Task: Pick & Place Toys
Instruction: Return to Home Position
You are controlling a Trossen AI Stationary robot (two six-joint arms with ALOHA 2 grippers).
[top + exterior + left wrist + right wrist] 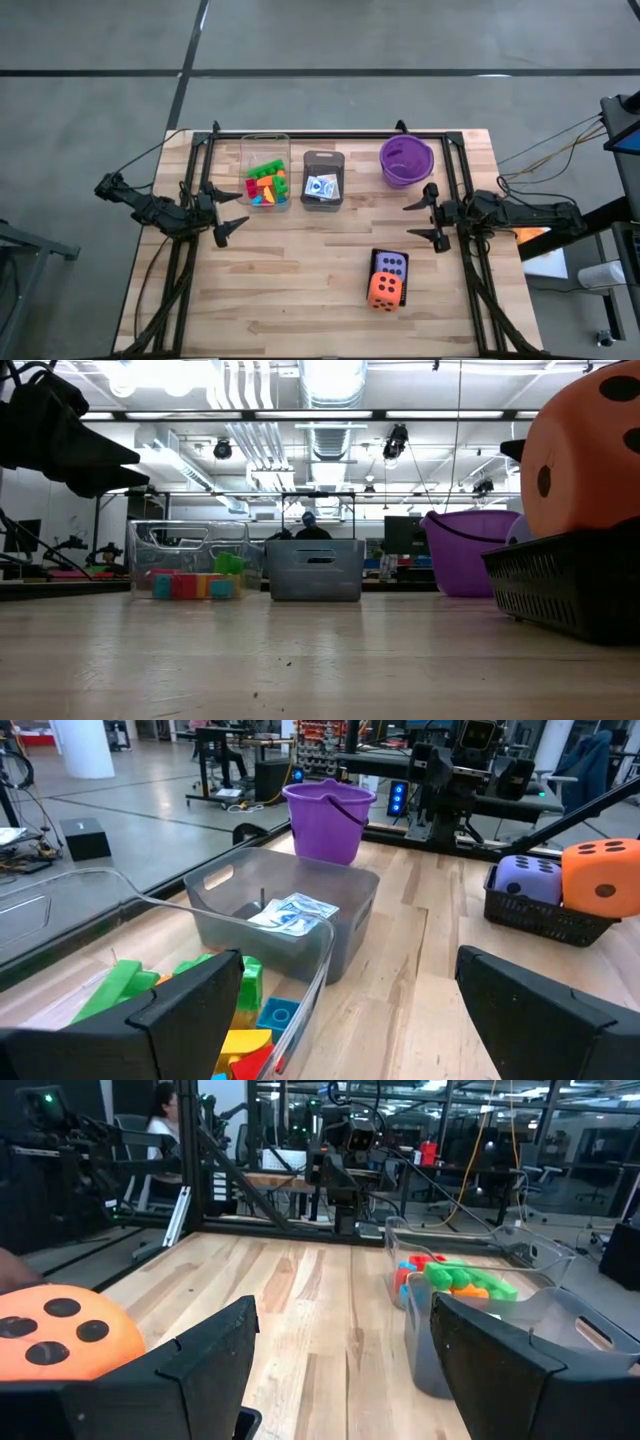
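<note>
Coloured bricks (266, 186) lie in the clear bin (265, 142) at the far left; they also show in the left wrist view (235, 1010). The white-and-blue card packs (322, 186) lie in the grey bin (322, 159). The purple die (390, 265) and the orange die (385, 290) sit in the black bin (376, 256) at the near right. My left gripper (232, 213) is open and empty at the left, near the clear bin. My right gripper (424, 220) is open and empty at the right, below the purple bowl (405, 160).
The purple bowl stands at the far right. Black frame rails (330, 133) run along the far edge and down both sides of the table. Bare wood (300, 280) lies across the middle and near left. A person (160, 1120) sits in the room beyond.
</note>
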